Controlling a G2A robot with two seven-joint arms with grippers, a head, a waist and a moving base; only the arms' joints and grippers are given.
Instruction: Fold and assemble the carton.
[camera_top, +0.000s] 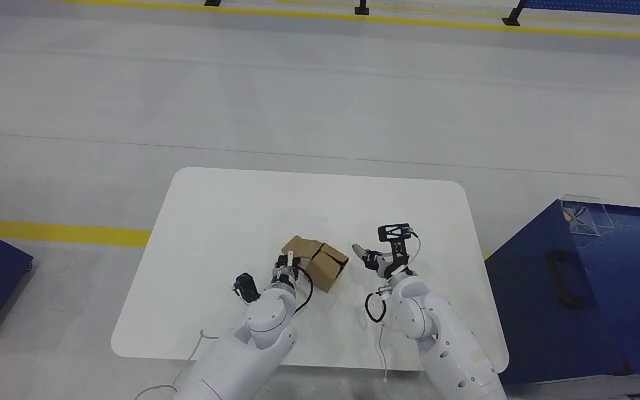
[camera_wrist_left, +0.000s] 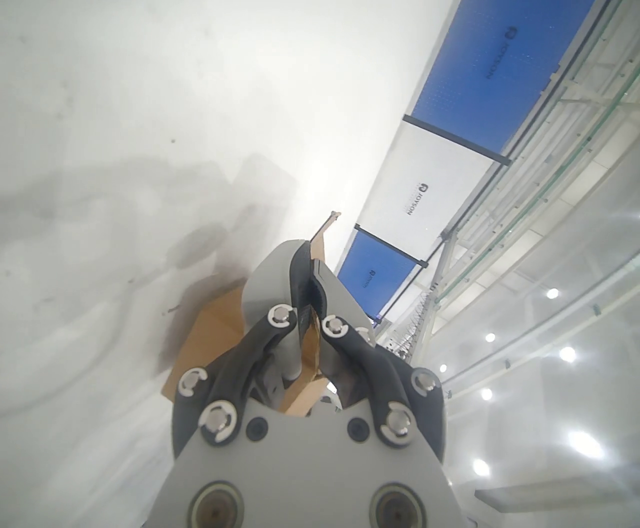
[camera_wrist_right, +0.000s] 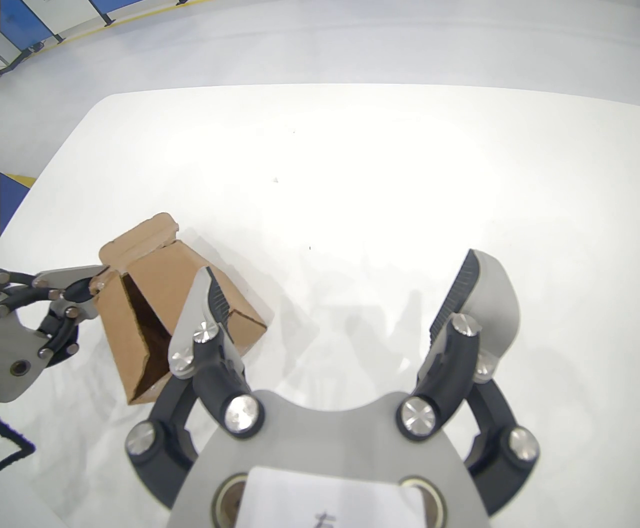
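A small brown carton (camera_top: 315, 262) lies on its side on the white table (camera_top: 250, 210), its open end toward the front edge. In the right wrist view the carton (camera_wrist_right: 170, 280) shows a dark hollow and one raised flap. My left gripper (camera_top: 287, 264) is shut on the carton's wall at its near left corner; the left wrist view shows cardboard (camera_wrist_left: 310, 345) pinched between the pads. My right gripper (camera_wrist_right: 340, 290) stands open just right of the carton, with nothing between its fingers (camera_wrist_right: 210, 295).
The table's far half and right side are bare white surface. A dark blue bin (camera_top: 575, 290) stands off the table's right edge. A yellow floor line (camera_top: 70, 233) runs past the left side.
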